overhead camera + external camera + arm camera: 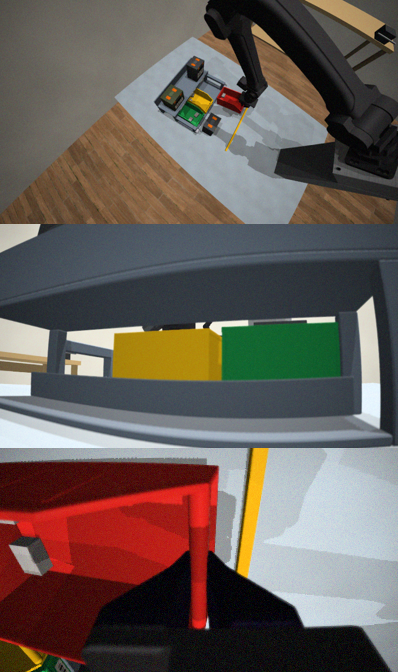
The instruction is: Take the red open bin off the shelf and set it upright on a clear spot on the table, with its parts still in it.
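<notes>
No text, label, brand or number can be read anywhere. The dark boxes (pixel 195 66) on and beside the shelf (pixel 214 81) carry pale side patches (too small to read).

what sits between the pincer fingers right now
In the wrist view, the upright side wall of the red open plastic bin stands pinched between the two dark fingers of the pincer. A small grey block rests inside the bin.

- One red open plastic bin (pixel 229 99)
- One yellow open bin (pixel 201 100)
- One green open bin (pixel 190 113)
- Three dark boxes with orange patches: (pixel 195 67), (pixel 171 97), (pixel 211 123)
- One grey shelf unit (pixel 214 81)
- One thin yellow rod (pixel 235 129)
</notes>
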Motion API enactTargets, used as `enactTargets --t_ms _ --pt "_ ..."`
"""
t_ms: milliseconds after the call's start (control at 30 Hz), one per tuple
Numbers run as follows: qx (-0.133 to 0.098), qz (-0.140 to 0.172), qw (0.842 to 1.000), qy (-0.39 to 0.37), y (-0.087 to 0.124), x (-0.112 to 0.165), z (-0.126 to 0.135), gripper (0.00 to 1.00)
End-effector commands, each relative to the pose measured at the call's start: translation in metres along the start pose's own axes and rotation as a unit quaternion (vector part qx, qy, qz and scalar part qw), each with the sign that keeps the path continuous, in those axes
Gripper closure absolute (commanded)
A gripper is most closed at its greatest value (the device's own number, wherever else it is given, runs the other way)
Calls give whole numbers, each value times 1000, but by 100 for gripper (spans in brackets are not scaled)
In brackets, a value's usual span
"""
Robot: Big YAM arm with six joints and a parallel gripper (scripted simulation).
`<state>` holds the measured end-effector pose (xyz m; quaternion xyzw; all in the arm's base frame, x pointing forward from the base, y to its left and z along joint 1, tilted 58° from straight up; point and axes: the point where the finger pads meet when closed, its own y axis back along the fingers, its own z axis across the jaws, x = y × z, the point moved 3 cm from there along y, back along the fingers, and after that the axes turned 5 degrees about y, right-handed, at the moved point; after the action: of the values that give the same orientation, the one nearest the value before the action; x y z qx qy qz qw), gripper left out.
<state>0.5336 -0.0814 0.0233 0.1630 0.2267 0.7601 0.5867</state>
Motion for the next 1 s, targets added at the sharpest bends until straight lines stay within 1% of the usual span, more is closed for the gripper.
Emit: enactTargets --t_ms 0,100,133,300,967 --pt "-1 2 1000 -2 -7 3 0 100" --pt "-1 2 1000 -2 -7 3 0 100" --pt "-5 0 1000 0 -5 1 4 100" --pt "-1 3 1000 -1 -9 4 0 100" --pt "-2 3 1000 0 -17 5 1 100"
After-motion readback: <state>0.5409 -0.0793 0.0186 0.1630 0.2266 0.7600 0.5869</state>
